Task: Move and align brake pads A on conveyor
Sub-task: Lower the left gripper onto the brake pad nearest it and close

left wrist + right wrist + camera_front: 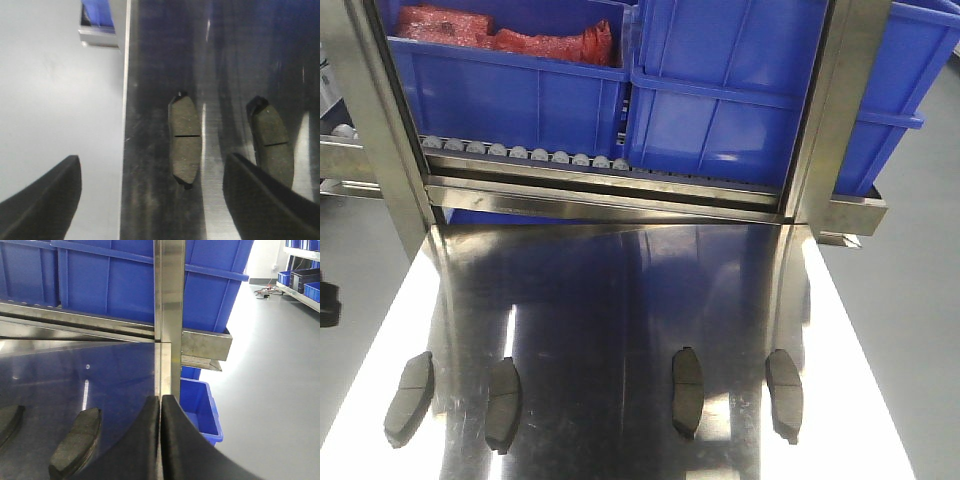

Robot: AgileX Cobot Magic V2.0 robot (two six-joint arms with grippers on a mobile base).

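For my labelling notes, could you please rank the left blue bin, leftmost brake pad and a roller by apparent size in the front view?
1. Left blue bin
2. Leftmost brake pad
3. Roller
The bin sits farther back, yet looks largest.

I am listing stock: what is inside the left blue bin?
Red crumpled material shows above the front wall of the bin. Whatever lies deeper is hidden by that wall.

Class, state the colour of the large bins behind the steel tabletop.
The bins are blue, best seen in the exterior front-facing view.
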